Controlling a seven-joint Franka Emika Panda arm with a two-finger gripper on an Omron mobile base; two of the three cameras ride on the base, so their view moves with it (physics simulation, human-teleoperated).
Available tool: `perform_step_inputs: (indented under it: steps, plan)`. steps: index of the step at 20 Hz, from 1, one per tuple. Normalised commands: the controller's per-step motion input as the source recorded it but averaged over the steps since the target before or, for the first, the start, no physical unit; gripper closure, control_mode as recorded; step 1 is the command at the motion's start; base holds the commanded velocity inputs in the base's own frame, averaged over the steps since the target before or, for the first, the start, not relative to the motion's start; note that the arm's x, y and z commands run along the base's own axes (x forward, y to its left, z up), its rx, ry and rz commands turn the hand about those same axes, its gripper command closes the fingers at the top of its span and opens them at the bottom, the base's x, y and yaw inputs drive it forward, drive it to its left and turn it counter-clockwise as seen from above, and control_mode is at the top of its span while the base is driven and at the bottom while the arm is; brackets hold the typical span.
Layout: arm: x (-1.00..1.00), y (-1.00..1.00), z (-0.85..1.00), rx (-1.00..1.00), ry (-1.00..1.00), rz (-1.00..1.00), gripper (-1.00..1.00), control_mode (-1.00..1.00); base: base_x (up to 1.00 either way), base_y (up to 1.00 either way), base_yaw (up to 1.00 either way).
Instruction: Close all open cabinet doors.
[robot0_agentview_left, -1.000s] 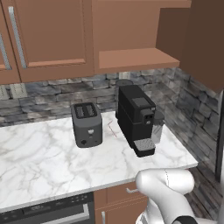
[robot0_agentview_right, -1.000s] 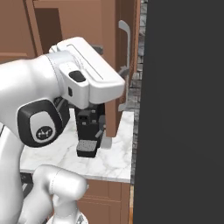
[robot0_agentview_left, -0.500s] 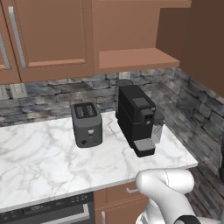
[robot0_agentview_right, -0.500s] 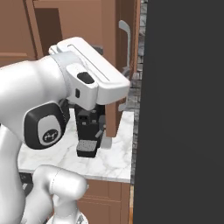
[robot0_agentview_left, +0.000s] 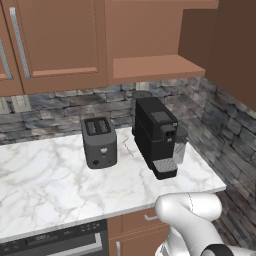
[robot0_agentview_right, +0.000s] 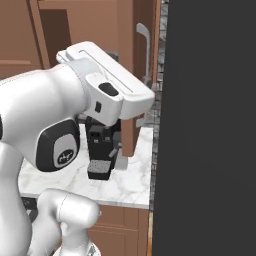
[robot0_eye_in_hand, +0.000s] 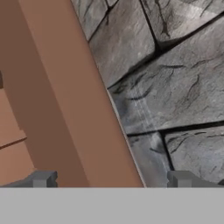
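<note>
One tall reddish-brown cabinet door (robot0_agentview_left: 235, 55) stands swung open at the right, baring the cabinet's shelf (robot0_agentview_left: 150, 65). From the other side this open door (robot0_agentview_right: 128, 85) shows its silver bar handle (robot0_agentview_right: 145, 47). My white hand (robot0_agentview_right: 112, 92) is pressed up close against it. Up close, the door's brown wood (robot0_eye_in_hand: 61, 105) covers the left half, with stone wall (robot0_eye_in_hand: 175, 78) behind. My gripper (robot0_eye_in_hand: 113, 181) is open, and the door's edge runs down between the fingertips (robot0_eye_in_hand: 41, 179). A closed door (robot0_agentview_left: 55, 40) with a bar handle (robot0_agentview_left: 20, 42) hangs at the upper left.
A black coffee machine (robot0_agentview_left: 155, 135) and a dark toaster (robot0_agentview_left: 99, 141) stand on the marble counter (robot0_agentview_left: 45, 185). A tall dark panel (robot0_agentview_right: 210, 125) walls off the right side. Base drawers (robot0_agentview_left: 137, 220) sit under the counter.
My hand has crept a little to the right and down, closer along the open door. The counter items have not moved.
</note>
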Motion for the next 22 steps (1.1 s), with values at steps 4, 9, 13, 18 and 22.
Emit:
perform_step_inputs:
  steps: [4, 9, 13, 18, 22]
  plan:
    - [0.09, 0.00, 0.00, 0.02, 0.00, 0.07, -1.00, -1.00, 0.00, 0.00, 0.00]
    - [0.14, 0.00, -0.02, 0.01, 0.02, 0.06, -1.00, -1.00, 0.00, 0.00, 0.00]
    - [0.08, 0.03, -0.03, 0.01, 0.04, 0.05, -1.00, -1.00, 0.00, 0.00, 0.00]
    - [0.04, 0.10, 0.00, 0.02, 0.08, 0.06, -1.00, -1.00, 0.00, 0.00, 0.00]
    - [0.02, 0.19, -0.02, 0.02, 0.08, 0.05, -1.00, -1.00, 0.00, 0.00, 0.00]
